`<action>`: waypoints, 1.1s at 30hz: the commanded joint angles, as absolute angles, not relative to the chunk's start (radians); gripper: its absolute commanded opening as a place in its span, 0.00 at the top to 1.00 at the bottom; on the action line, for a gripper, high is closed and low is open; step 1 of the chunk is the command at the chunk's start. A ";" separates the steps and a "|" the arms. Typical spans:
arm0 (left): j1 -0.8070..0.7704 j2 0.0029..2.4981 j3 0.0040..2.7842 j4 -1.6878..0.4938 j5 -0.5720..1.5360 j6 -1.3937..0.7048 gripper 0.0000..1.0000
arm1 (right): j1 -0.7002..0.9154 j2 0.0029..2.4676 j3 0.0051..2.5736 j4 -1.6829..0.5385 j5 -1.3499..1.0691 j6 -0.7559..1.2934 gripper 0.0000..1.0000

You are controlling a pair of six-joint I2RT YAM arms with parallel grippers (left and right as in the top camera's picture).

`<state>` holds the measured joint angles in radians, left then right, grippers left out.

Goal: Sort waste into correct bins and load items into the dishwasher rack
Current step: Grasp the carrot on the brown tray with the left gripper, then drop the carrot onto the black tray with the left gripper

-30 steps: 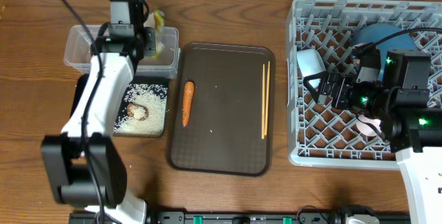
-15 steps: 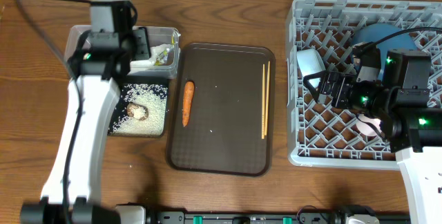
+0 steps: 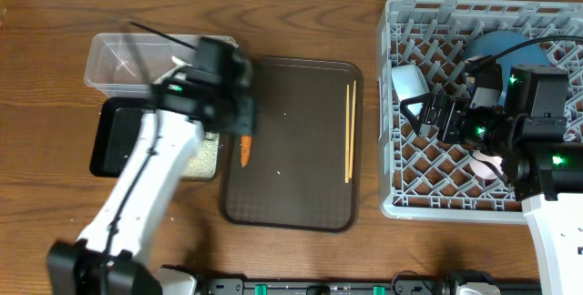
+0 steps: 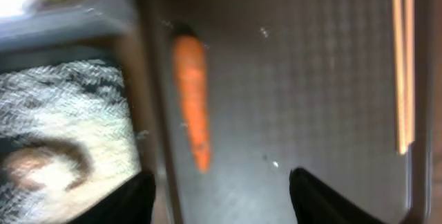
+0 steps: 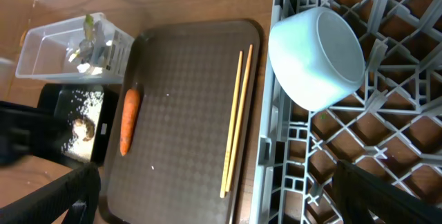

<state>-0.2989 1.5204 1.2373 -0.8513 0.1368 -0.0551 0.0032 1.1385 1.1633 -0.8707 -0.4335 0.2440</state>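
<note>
Here the left jaws stand wide apart with nothing between them. Their two dark fingers [image 4: 135, 196] show at the bottom of the left wrist view. Just ahead of them, nearer the left finger, the orange carrot [image 4: 193, 103] lies lengthwise on the dark brown serving tray [image 4: 304, 92]. Off to the left of these jaws, past the serving tray's rim, the shallow black tray [image 3: 114, 140] holds white rice grains [image 4: 69, 106] and the brown food scrap [image 4: 38, 169]. The clear tub [image 3: 109, 67] lies beyond that, blurred in the wrist view. Far to the right of the jaws, the two chopsticks [image 4: 404, 65] lie side by side on the serving tray. The right jaws are likewise spread wide and empty, hanging over the grey dishwasher rack [image 5: 387, 120]. Just ahead of them the white bowl [image 5: 318, 51] rests tilted among the pegs. The dark blue bowl [image 3: 510, 45] sits in the rack as well, back beside the right arm. Everything stands on the wooden table [image 3: 301, 13].
</note>
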 commanded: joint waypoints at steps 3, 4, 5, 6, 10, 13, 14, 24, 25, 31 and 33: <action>-0.377 1.602 1.114 -0.687 -0.022 -0.065 0.34 | 0.028 1.139 1.178 -0.879 -0.434 0.231 0.01; -0.381 1.618 1.102 -0.651 -0.041 -0.066 0.34 | 0.028 1.139 1.178 -0.883 -0.434 0.231 0.01; -0.383 1.639 1.091 -0.620 -0.058 -0.066 0.34 | 0.028 1.139 1.178 -0.887 -0.434 0.231 0.01; -0.383 1.657 1.085 -0.598 -0.070 -0.066 0.34 | 0.028 1.139 1.178 -0.891 -0.434 0.231 0.01; -0.383 1.740 1.083 -0.529 -0.102 -0.065 0.34 | 0.028 1.139 1.178 -0.903 -0.434 0.230 0.01; -0.383 1.798 1.083 -0.483 -0.095 -0.065 0.34 | 0.028 1.139 1.178 -0.910 -0.434 0.230 0.01; -0.383 1.813 1.083 -0.476 -0.089 -0.065 0.34 | 0.028 1.139 1.178 -0.913 -0.434 0.230 0.01; -0.382 1.889 1.083 -0.474 -0.086 -0.073 0.52 | 0.028 1.139 1.178 -0.917 -0.434 0.230 0.01; -0.382 1.886 1.084 -0.479 -0.086 -0.086 0.53 | 0.028 1.139 1.178 -0.918 -0.434 0.230 0.01; -0.382 1.827 1.093 -0.543 -0.035 -0.137 0.67 | 0.028 1.139 1.178 -0.920 -0.434 0.230 0.01; -0.382 1.785 1.095 -0.573 -0.026 -0.137 0.77 | 0.028 1.139 1.178 -0.920 -0.434 0.230 0.01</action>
<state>-0.3824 1.8416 1.0904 -0.5468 -0.0547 -0.1207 0.0032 1.1385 1.1633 -0.9195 -0.4332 0.2440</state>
